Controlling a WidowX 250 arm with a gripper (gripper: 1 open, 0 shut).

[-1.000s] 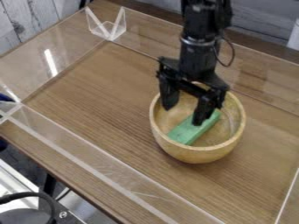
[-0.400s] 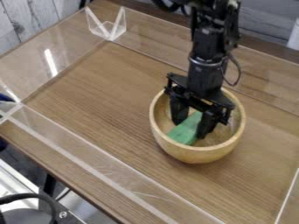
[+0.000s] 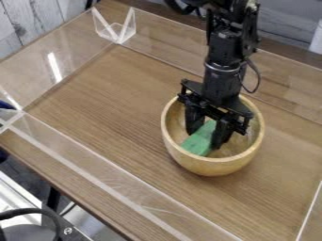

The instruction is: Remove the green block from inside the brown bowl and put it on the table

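Note:
The brown bowl stands on the table, right of the middle. Inside it lies the green block, slanting from the bowl's floor up toward the far wall. My gripper points straight down into the bowl. Its two black fingers stand on either side of the block and close against it. The far end of the block is hidden behind the fingers. The block rests on the bowl's bottom.
Low clear acrylic walls border the tabletop on all sides. A small clear V-shaped stand sits at the back left corner. Bare wood lies to the left of and in front of the bowl.
Over the last second my gripper sank deeper into the bowl and its fingers came down around the green block. In the last half second it barely moved.

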